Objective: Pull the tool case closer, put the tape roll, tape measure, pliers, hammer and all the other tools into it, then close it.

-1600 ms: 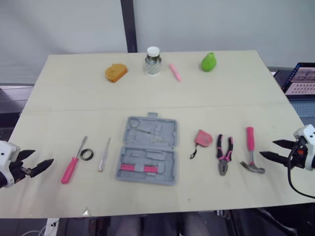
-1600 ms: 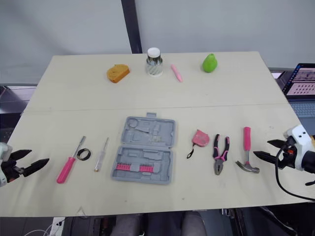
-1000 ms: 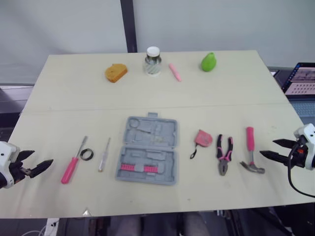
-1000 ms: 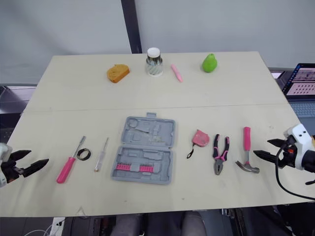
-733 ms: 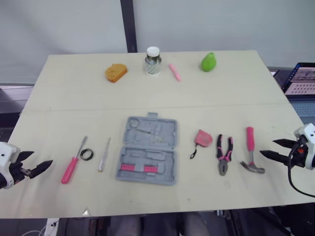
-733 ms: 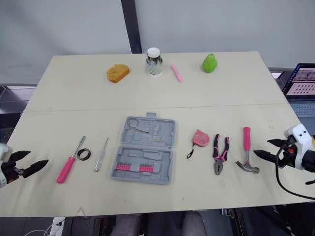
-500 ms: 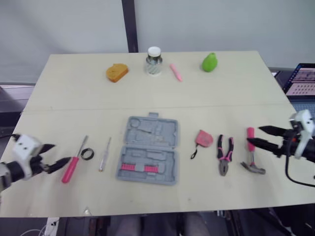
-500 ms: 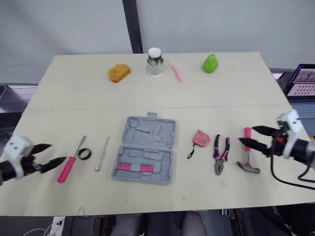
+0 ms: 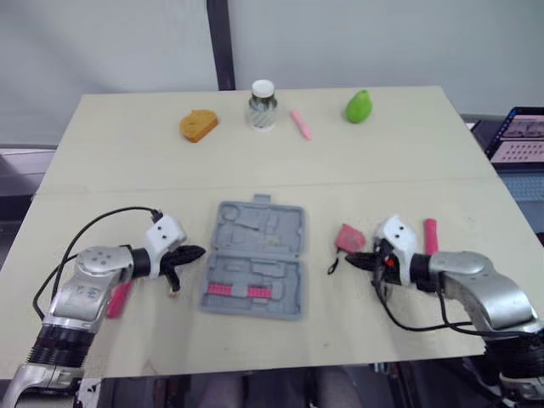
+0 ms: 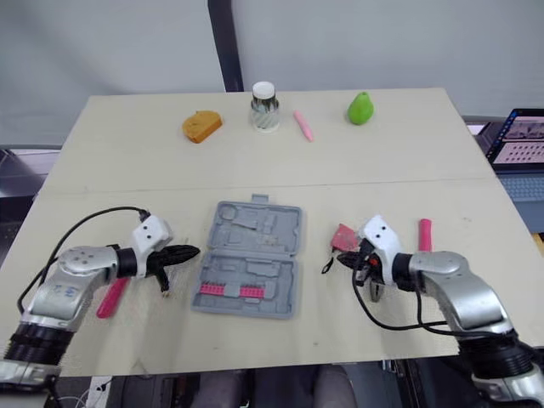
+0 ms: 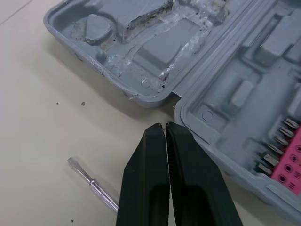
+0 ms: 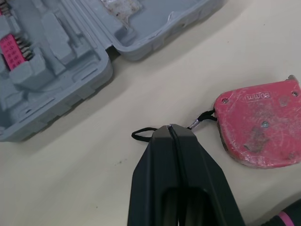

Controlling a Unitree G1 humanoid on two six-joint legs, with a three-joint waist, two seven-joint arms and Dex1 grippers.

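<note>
The tool case [image 9: 255, 259] lies open and flat at mid table [image 9: 340, 170], lid half farther off, base half nearer the robot. It looks like light, stiff moulded plastic that should slide easily, so take it by the side rim near the hinge, not the thin lid. Your left gripper [image 11: 164, 127] is pinched closed and empty just beside that rim. The right gripper [image 12: 170, 127], likewise closed and empty, points at the strap of the tape measure [image 12: 261, 123]. The base holds a pink bit strip [image 9: 236, 290]; its other recesses look bare.
</note>
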